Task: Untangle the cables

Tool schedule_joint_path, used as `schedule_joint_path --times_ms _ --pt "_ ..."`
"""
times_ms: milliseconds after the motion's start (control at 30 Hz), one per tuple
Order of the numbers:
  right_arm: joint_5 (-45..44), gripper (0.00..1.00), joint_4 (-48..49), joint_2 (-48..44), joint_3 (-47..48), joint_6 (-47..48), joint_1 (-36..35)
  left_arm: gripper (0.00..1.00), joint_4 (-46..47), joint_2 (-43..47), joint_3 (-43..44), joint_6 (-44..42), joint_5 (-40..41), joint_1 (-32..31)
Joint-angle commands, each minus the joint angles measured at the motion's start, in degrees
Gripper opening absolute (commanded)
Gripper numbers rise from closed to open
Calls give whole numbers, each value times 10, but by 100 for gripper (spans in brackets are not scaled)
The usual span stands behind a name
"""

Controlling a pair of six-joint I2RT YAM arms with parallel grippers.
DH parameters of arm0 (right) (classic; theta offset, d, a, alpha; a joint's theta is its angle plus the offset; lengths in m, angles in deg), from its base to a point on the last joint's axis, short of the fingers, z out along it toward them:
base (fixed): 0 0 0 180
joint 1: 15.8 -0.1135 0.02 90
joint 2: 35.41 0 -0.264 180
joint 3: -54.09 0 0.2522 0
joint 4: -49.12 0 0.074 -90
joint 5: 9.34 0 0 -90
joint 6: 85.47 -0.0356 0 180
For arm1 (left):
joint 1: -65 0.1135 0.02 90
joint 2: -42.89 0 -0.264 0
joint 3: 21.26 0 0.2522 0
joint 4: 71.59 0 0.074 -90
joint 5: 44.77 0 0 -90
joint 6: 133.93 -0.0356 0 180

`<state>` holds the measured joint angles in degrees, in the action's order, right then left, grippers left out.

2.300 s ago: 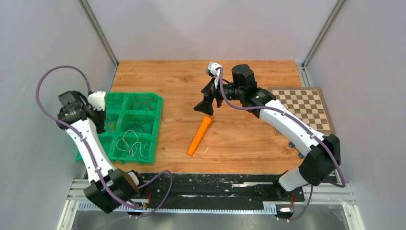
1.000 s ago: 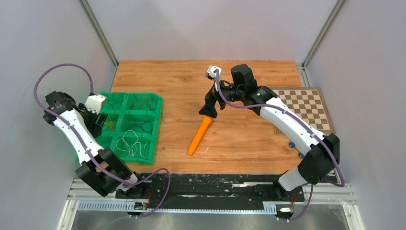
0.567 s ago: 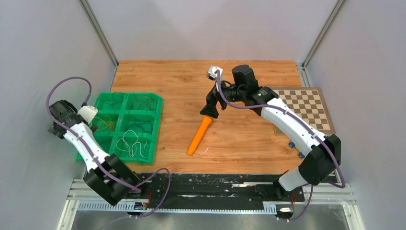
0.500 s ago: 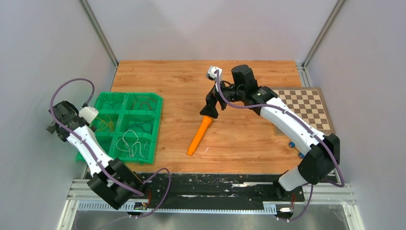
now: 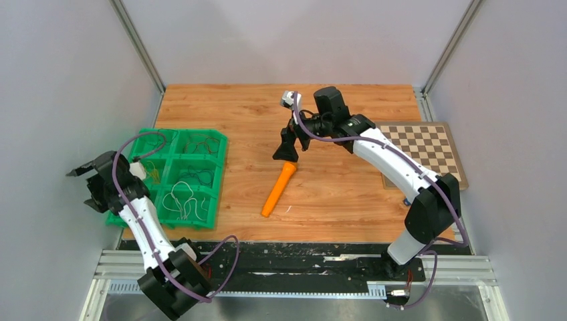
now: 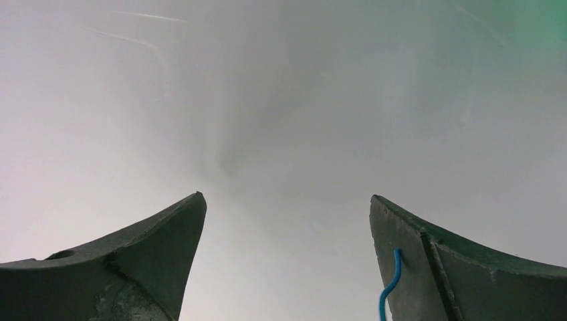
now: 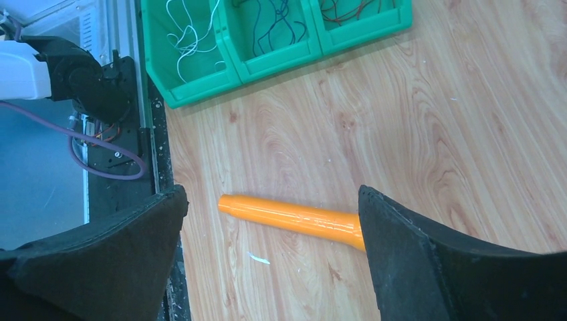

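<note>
We see a wooden table (image 5: 334,194) boxed in by plain grey walls (image 5: 60,80) on the left, far and right sides. A black rail (image 5: 301,267) runs along its near edge, where both arms are bolted.

A green tray (image 5: 220,180) of six compartments sits against the table's left edge. The cables (image 5: 182,200) lie loose inside it: white loops in the near right compartment, dark strands (image 5: 197,175) in the one behind it, and yellow ones (image 5: 152,172) on the left side. The right wrist view shows the white (image 7: 187,30) and dark (image 7: 281,20) bundles each in its own compartment.

An orange marker (image 5: 279,190) lies aslant near the table's middle. A checkerboard (image 5: 428,150) rests at the right edge.

Bare wood stretches between the tray and the marker, and along the whole far edge. A wider strip runs between the marker and the checkerboard.

The left gripper (image 5: 79,188) hangs past the table's left edge, just beside the tray and close to the left wall. Its jaws are spread wide and face that wall (image 6: 267,100). A short blue strand (image 6: 390,284) clings to the inner face of one finger, with nothing pinched between the jaws.

The right gripper (image 5: 285,157) hovers over the marker's far end, jaws wide apart and holding nothing. In its wrist view the marker (image 7: 287,217) lies on the wood between the fingers.
</note>
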<state>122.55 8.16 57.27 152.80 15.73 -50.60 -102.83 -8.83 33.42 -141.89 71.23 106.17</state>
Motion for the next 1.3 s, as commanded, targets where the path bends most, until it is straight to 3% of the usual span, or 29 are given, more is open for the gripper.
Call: schedule_joint_path --times_ms 0,233,300,400,467,633,800,933,1000,1033,1100,1267 --pt "30 97 9 14 34 -12 -6 100 41 -6 64 -26 71 -34" --pt "31 97 9 22 39 -12 -8 100 40 -15 130 -90 93 -42" --pt "31 97 8 24 40 -11 -8 100 6 -17 157 -108 116 -42" --pt "35 97 8 29 44 -11 -8 100 -192 -9 172 -110 152 -42" --pt "36 97 9 33 47 -12 -8 100 -246 3 138 -116 184 -42" --pt "37 96 8 37 53 -11 -8 100 -233 -2 50 -103 240 -42" --pt "28 97 4 19 37 0 -5 100 -295 -28 125 -48 227 -43" --pt "30 96 4 12 20 0 -5 100 -499 -79 284 113 94 -79" --pt "31 96 3 15 20 -1 -5 96 -634 -132 392 234 -21 -105" --pt "31 96 3 16 22 -2 -4 91 -711 -177 469 312 -123 -110" --pt "31 95 2 17 24 -3 -2 75 -739 -213 523 382 -238 -113" --pt "24 94 -14 12 29 4 1 57 -741 -242 522 493 -421 -163"
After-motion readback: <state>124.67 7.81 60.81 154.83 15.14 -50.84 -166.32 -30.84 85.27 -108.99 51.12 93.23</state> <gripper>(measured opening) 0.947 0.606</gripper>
